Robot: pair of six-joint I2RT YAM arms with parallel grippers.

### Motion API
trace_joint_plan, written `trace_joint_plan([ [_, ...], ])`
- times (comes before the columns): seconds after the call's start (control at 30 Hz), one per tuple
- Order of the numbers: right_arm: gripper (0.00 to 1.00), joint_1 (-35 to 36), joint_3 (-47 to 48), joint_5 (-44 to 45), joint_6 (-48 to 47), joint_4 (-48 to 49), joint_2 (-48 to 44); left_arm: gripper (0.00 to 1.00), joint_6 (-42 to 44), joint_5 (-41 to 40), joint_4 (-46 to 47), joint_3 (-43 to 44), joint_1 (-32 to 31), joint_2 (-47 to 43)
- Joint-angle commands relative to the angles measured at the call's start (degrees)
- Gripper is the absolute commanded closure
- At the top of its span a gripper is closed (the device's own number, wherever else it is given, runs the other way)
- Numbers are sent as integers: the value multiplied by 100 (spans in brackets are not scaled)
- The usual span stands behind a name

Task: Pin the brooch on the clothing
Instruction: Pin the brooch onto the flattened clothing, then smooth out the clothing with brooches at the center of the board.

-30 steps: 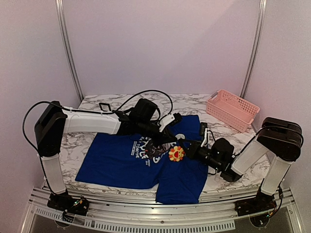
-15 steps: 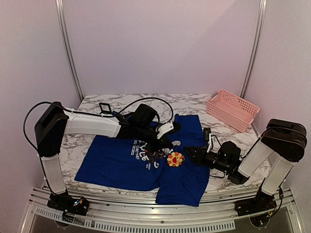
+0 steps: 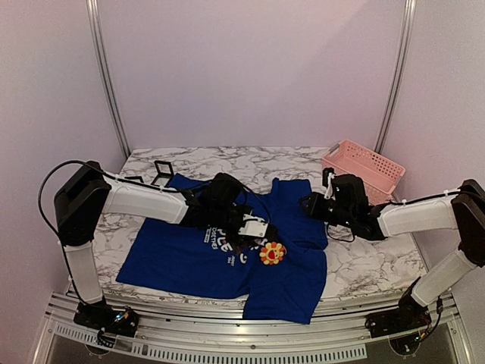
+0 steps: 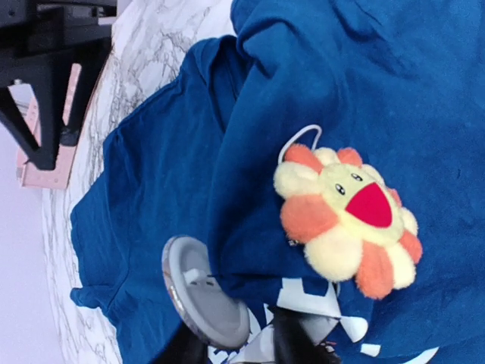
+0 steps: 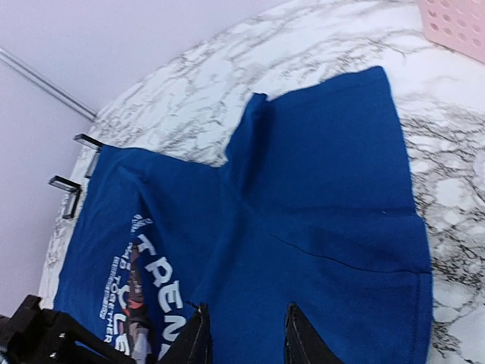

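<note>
Overhead view: the clothing [image 3: 182, 250] lies flat on the marble table [image 3: 364, 258], print up. The brooch [image 3: 273, 252] sits on it at the right end of the lettering. The left gripper [image 3: 256, 227] is low over the print, just beside the brooch on its far-left side. The right gripper [image 3: 309, 205] is raised over the shirt's far right sleeve, well apart from the brooch.

Left wrist view only: the brooch [image 4: 345, 220] faces up on the clothing [image 4: 379, 76], with a white loop at its upper edge. A grey disc [image 4: 204, 292] shows at a fold of the fabric, near the brooch but apart from it. Only the tips of the left gripper [image 4: 239, 349] show, at the bottom edge. It is released.

Right wrist view only: the right gripper [image 5: 246, 337] is released, its fingers apart, with nothing between them but the clothing [image 5: 326, 197] below. Two black frames [image 5: 67, 191] stand beyond the shirt's far left edge.

Edges: the shirt's near right sleeve reaches over the table's front edge. Bare marble shows right of the shirt, up to the pink basket [image 3: 362, 171] at the far right corner.
</note>
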Motion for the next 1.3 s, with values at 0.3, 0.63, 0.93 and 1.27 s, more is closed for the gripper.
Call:
trace_joint_plan([
  [0.3,72,-846,2416,-216,-764,-3039,2522,14,2094,-655,-1453,-595,-147,-1435],
  [0.63,71,-1578,4946,-135,-1762,-3528,4237,23,1024,-1441,-2333,-1598,980,-1860],
  [0.93,72,-1606,6094,-478,-2277,-3627,4706,23,313,-1251,-2493,-1965,1057,-2226],
  [1.27,70,-1050,5680,-591,-2854,-3544,3117,13,-2324,-267,-2496,-608,1436,-1927],
])
